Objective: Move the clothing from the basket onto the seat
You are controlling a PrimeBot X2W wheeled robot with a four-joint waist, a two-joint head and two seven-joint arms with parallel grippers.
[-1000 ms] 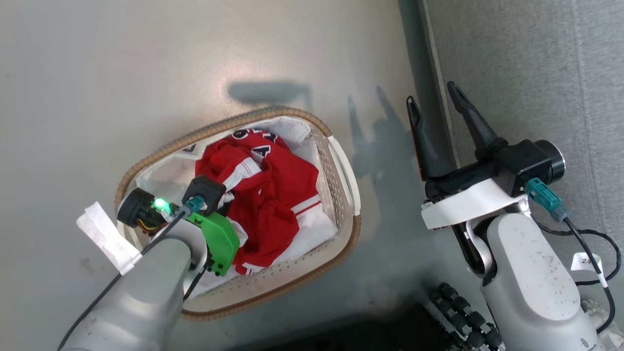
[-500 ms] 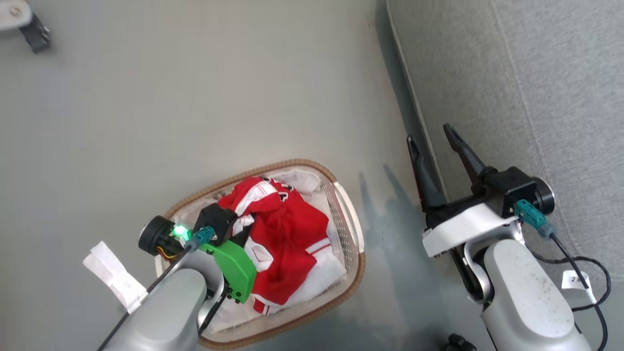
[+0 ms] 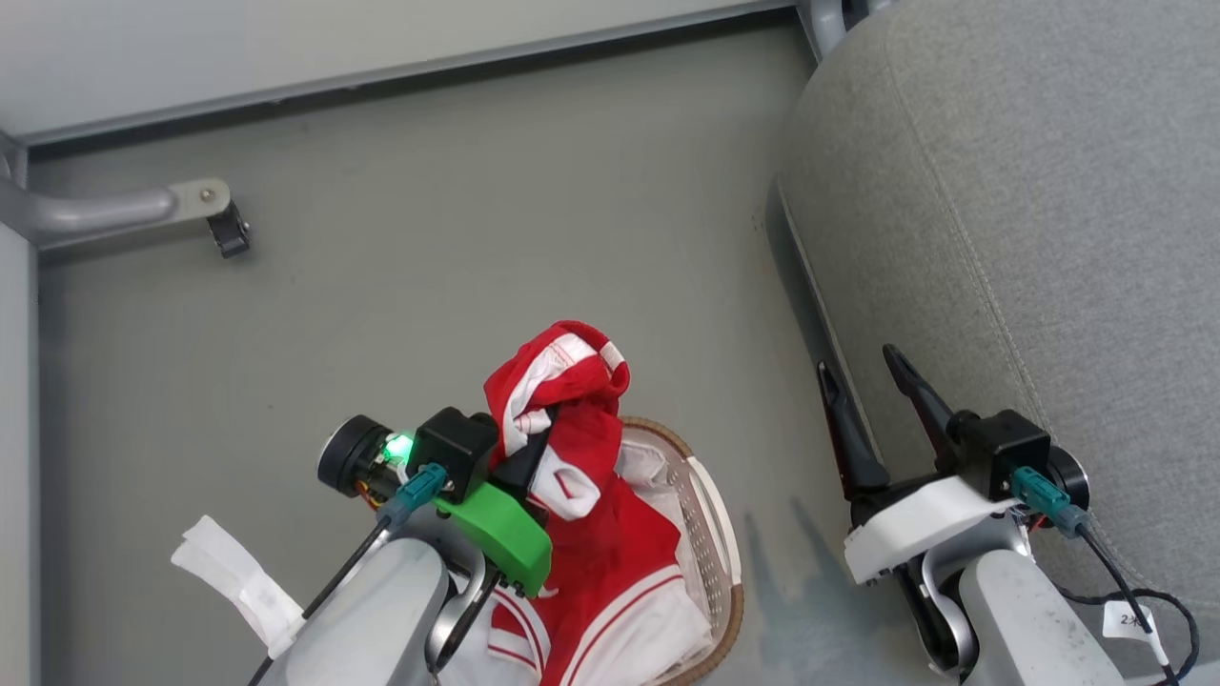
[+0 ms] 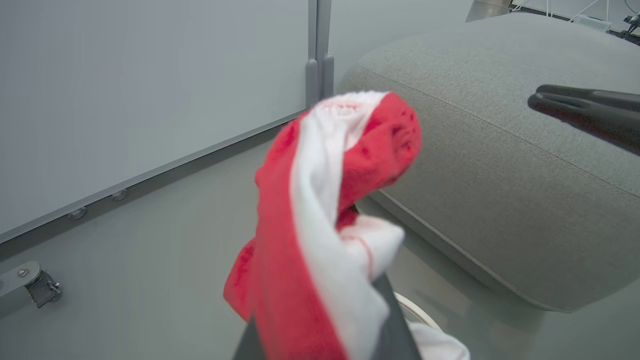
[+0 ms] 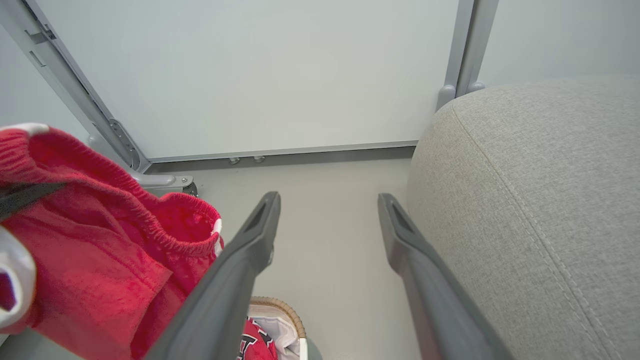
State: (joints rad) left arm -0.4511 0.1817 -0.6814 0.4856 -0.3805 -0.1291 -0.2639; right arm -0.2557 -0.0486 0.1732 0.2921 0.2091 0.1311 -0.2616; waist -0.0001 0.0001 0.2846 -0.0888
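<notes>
Clothing point(image 3: 572, 457) hangs bunched from the left end effector point(image 3: 534, 448), which is clamped on a red-and-white fold. Its lower cloth trails into the basket point(image 3: 729, 572) beneath, probably held high to come clear before crossing to the seat point(image 3: 1029, 191). The right end effector point(image 3: 858, 360), beside the seat's edge, is spread apart and empty. The right wrist view adds an elastic waistband point(image 5: 165, 220) and black lettering point(image 5: 250, 345) in the basket; the left wrist view puts the seat's rounded front just beyond the grip.
</notes>
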